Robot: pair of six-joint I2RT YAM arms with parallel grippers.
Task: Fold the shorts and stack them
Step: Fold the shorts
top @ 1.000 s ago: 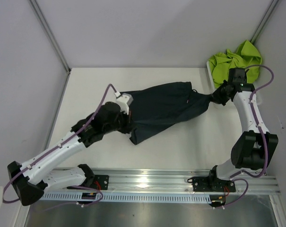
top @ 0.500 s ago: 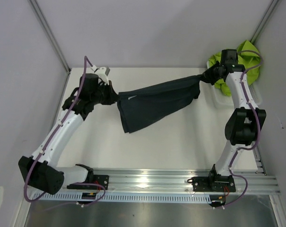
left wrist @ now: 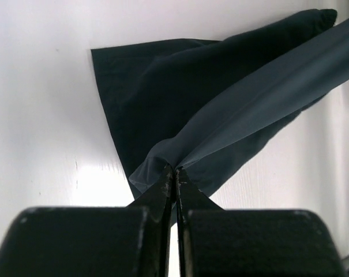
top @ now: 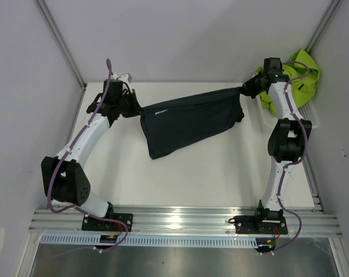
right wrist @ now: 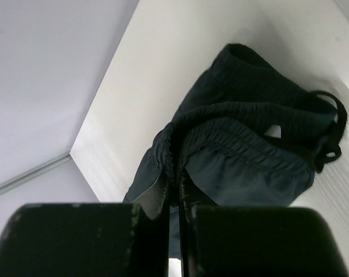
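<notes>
The dark navy shorts [top: 188, 121] hang stretched between my two grippers above the back of the table, with one leg drooping toward the front. My left gripper [top: 138, 108] is shut on a leg hem corner [left wrist: 174, 167]. At the far right my right gripper [top: 244, 91] is shut on the gathered elastic waistband [right wrist: 177, 167], whose drawcord [right wrist: 330, 130] dangles. The lime green shorts [top: 292, 75] lie bunched in the white basket at the back right, behind my right arm.
The white mesh basket [top: 312, 118] stands at the table's back right corner. Grey walls close in the table at the back and both sides. The aluminium rail [top: 180, 222] with both arm bases runs along the near edge.
Both arms have swung toward the back wall and carried the navy shorts along, pulling them taut. The left gripper moved from the table's middle left to the back left.
</notes>
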